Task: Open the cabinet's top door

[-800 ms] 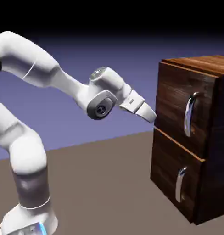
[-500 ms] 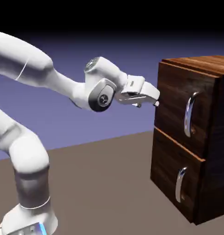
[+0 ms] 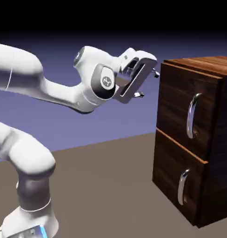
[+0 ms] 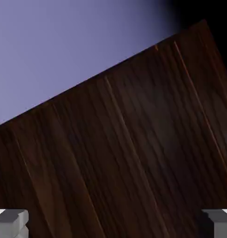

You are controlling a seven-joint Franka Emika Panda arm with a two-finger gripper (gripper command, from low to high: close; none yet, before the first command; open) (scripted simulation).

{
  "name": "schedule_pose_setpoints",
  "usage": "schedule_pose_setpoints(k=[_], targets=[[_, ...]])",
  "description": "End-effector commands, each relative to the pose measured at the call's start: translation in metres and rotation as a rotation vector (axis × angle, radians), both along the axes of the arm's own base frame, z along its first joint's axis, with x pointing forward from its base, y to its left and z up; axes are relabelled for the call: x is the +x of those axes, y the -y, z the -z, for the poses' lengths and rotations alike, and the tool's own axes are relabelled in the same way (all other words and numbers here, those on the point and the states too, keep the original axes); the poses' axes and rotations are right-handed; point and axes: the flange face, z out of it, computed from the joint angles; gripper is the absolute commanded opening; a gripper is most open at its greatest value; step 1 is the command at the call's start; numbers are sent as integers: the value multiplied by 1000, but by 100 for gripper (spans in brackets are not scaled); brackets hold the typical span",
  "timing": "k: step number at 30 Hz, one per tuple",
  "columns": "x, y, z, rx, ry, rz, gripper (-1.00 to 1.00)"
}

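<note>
Exterior view: the wide-open, empty gripper (image 3: 147, 84) is left of the closed top door (image 3: 187, 110), handle unreached.

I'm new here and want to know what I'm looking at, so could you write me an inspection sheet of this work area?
Surface: plain brown floor, nothing seen lying on it.
Job's things: dark wooden cabinet; top door shut, with a curved silver handle; lower door also shut, with a similar handle.
Clutter: nothing seen.
Pincer: the pincer is open, its tips apart, holding nothing, off the handles.
Cables: nothing seen.
Surroundings: plain blue-violet backdrop, black towards the top; white robot arm beside the cabinet.
</note>
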Motion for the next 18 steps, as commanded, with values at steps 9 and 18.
schedule_pose_setpoints(k=[9, 18], targets=[[-14, 31, -9, -393, 136, -136, 0], [-17, 70, 3, -784, 244, -223, 0]])
